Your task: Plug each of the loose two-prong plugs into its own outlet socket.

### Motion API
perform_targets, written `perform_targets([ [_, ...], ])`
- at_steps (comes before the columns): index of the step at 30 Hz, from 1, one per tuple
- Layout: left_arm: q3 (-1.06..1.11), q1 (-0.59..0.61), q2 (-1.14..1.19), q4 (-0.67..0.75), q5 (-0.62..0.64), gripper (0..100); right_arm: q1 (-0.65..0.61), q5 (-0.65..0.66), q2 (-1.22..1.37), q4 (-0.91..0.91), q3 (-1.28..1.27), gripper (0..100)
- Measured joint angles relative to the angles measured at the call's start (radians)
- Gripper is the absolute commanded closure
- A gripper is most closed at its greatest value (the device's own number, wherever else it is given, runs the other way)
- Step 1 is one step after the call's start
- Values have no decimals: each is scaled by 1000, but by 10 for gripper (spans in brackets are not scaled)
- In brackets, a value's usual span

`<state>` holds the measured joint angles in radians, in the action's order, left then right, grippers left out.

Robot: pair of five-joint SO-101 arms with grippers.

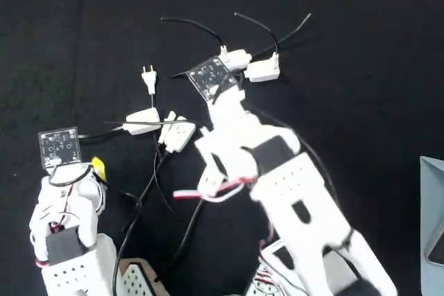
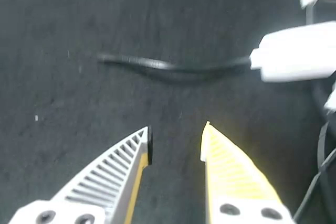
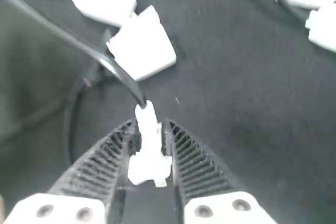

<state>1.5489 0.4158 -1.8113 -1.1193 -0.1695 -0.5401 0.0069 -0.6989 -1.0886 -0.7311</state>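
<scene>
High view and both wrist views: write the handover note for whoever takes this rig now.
Left gripper: open, empty, over the black cloth, a black cable ahead.
Right gripper: shut on a white plug, a white block just beyond.
A loose plug lies alone on the cloth.
Done: one plug gripped; two seated plugs that I can see.
Left: seat the held plug, then the loose one.

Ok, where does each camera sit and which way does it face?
High view: fixed above the table, looking down on left arm and right arm.
Left wrist: on its arm, facing down past open left hand.
Right wrist: on its arm, looking along right hand shut on a plug.
High and left wrist share the white corded block.
</scene>
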Motion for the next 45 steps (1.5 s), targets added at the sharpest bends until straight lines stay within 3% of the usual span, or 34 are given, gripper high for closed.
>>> perform_targets([
  [7,-161,-110,-5,6,110,825,-118,-140,-216,224,-155,987],
  [17,-175,-307,-5,209,198,825,-299,-181,-437,313,-330,987],
  [25,-226,-522,-2,160,218,825,-311,-181,-456,315,-367,987],
  [29,-265,-606,-6,106,150,825,-311,-181,-456,315,-371,987],
  [40,-281,-669,-6,43,15,826,-273,-181,-463,302,-433,986],
  [45,-281,-531,-6,41,15,825,-124,-180,-463,236,-433,986],
])
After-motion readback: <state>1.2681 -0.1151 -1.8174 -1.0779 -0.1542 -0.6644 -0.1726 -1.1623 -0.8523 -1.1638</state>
